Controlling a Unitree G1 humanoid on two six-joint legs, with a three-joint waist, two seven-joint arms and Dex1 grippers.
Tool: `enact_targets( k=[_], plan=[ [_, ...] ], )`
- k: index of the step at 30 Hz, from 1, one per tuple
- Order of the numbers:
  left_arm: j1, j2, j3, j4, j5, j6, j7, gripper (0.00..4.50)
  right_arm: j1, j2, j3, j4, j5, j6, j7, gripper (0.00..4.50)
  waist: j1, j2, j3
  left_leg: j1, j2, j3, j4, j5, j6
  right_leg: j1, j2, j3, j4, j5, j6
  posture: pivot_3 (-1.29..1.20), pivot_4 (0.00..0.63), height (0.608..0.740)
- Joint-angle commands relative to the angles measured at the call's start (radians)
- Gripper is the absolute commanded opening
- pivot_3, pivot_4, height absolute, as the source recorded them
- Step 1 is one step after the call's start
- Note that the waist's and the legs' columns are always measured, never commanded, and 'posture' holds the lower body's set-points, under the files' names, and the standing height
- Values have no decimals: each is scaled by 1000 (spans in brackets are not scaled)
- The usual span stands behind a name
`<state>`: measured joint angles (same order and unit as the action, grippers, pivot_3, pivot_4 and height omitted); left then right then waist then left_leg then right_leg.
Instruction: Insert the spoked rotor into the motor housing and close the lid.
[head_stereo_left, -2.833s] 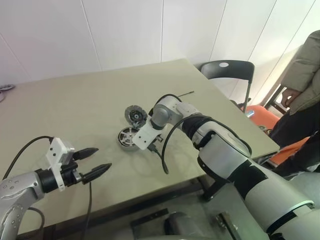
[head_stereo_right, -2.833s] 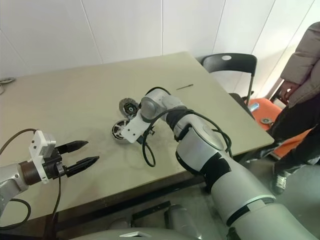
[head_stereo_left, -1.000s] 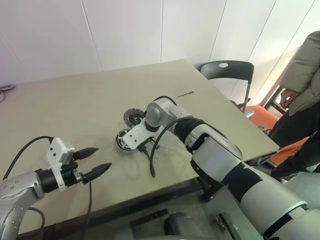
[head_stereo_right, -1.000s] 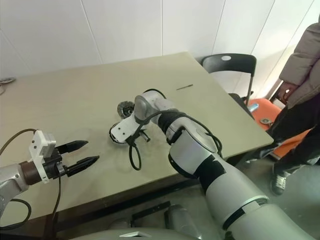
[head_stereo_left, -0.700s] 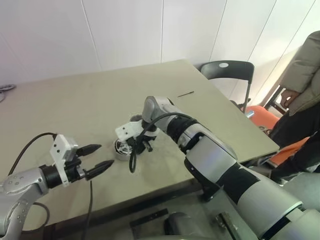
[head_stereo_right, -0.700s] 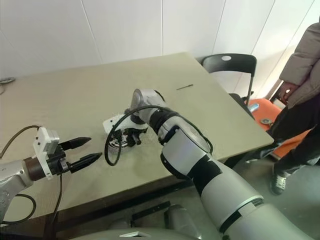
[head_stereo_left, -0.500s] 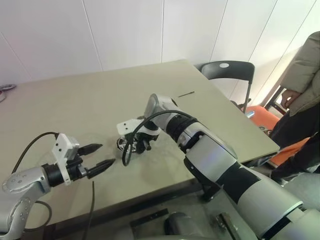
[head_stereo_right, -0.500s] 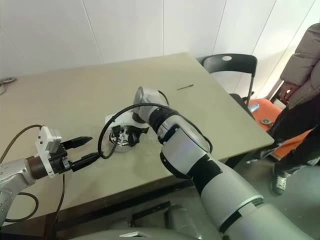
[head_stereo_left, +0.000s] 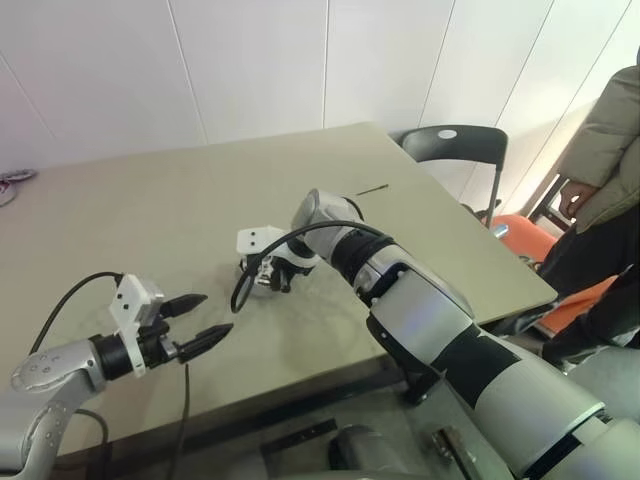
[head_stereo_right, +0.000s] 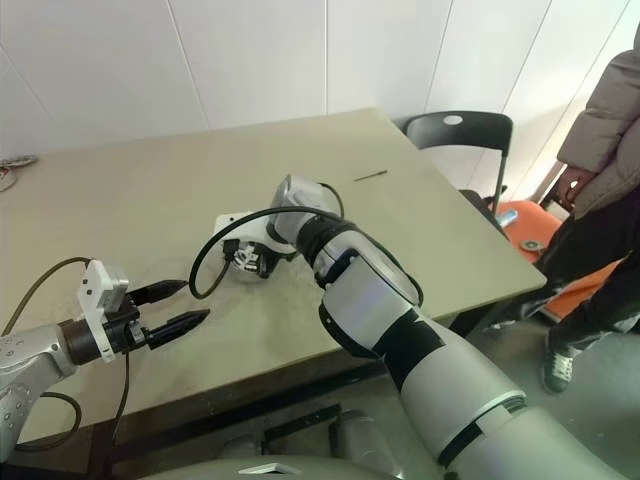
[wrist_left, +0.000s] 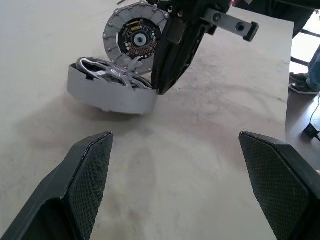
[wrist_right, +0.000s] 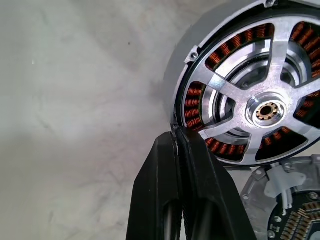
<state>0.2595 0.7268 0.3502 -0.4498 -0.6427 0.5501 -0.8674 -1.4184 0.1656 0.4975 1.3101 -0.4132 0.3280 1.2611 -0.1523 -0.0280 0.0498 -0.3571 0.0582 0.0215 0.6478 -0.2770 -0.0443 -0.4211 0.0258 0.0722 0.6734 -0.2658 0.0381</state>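
Spoked rotor (wrist_right: 260, 112) sits inside the motor housing (wrist_left: 112, 95), tilted up on the table (head_stereo_left: 150, 220); closed right gripper (wrist_right: 179, 142) touches its rim, lid (wrist_left: 136, 37) just behind, open left gripper (head_stereo_left: 205, 318) well apart

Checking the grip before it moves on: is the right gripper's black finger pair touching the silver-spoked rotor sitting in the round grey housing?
Touching. The right wrist view shows the shut right gripper touching the rotor rim.
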Motion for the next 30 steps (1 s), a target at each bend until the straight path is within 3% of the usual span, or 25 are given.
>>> enact_targets(
  k=[1,6,9,13,18,25,30],
  plan=[
    [1,0,37,-37,-14,-20,5,4325,11,88,44,-23,-35,-87,-22,13,0,0,0,0,0,0,0,0,0,0,0,0,0,0,0,0,0,740],
    [3,1,42,-40,-15,-18,7,4325,29,74,77,-23,-51,-179,-43,13,0,0,0,0,0,0,-1,0,0,-1,0,0,0,0,0,0,0,740],
    [-2,3,42,-34,-14,-17,4,4325,26,79,72,-17,-44,-163,-42,653,0,0,0,0,0,0,-1,0,0,-1,0,0,0,0,0,0,0,740],
    [-8,7,41,-29,-14,-16,-1,4325,15,96,53,-10,-30,-110,-75,1951,0,0,0,0,0,0,-1,0,0,-1,0,0,0,1,-1,0,0,740],
    [-11,9,41,-22,-13,-18,-7,4325,-2,90,45,-26,-11,-118,-36,1951,-1,0,0,-1,0,0,-2,0,0,-1,0,0,0,1,-1,0,0,740],
    [-14,10,42,-13,-11,-22,-18,4325,-7,3,54,-123,23,-305,183,1951,-2,0,0,0,0,0,-2,0,0,-1,0,0,0,1,1,0,0,740],
    [-22,18,44,-2,-9,-22,-31,4325,26,-48,75,-169,-5,-449,168,1951,1,0,0,0,0,-1,-2,0,0,-1,0,-1,0,1,1,0,0,740]
  ],
)
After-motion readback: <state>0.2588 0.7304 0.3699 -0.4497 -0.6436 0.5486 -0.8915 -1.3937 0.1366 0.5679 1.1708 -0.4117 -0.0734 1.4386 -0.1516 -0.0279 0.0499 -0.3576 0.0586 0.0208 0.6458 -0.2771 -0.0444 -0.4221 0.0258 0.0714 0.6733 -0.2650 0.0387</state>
